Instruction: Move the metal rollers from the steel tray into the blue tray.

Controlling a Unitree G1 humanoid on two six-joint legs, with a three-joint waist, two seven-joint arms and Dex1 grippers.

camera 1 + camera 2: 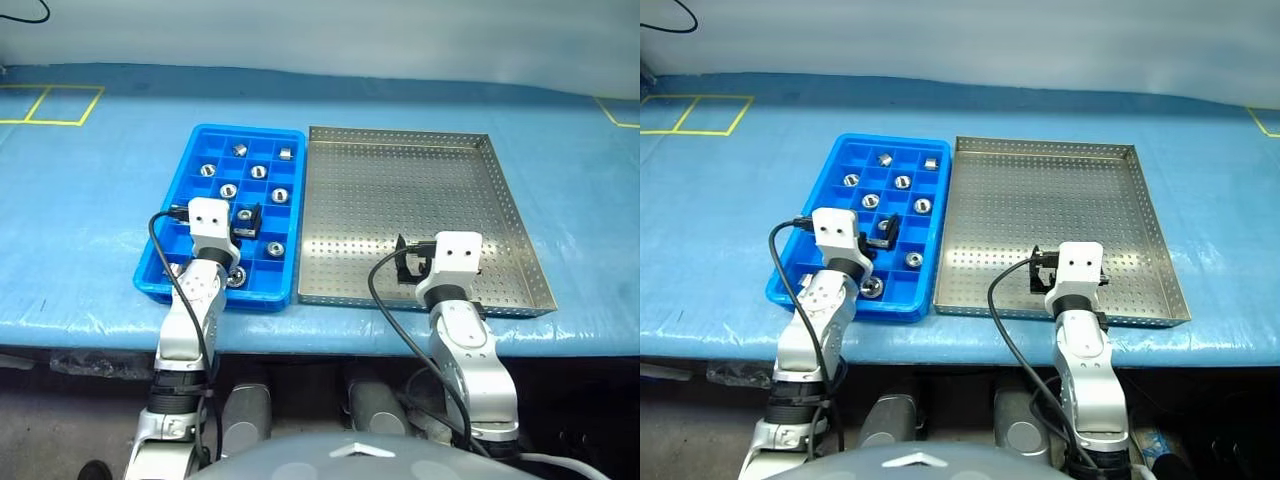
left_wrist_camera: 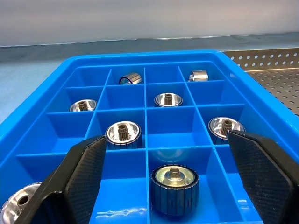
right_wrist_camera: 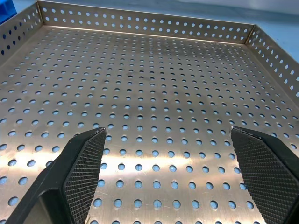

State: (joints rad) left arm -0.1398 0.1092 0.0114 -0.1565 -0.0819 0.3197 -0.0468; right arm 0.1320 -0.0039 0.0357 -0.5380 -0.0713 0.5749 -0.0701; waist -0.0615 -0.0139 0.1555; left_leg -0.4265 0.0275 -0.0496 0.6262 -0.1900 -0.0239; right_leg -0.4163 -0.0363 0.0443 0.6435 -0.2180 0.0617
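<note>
Several metal rollers lie in the compartments of the blue tray, each in its own cell. One darker knurled roller sits in the cell right in front of my left gripper. That gripper hovers open over the near half of the blue tray, holding nothing. The steel tray lies to the right, touching the blue tray. Its perforated floor shows bare metal. My right gripper is open over the steel tray's near edge, with nothing between its fingers.
Both trays rest on a table covered in blue sheeting, close to its front edge. Yellow tape marks lie at the far left and far right. A black cable loops from each wrist.
</note>
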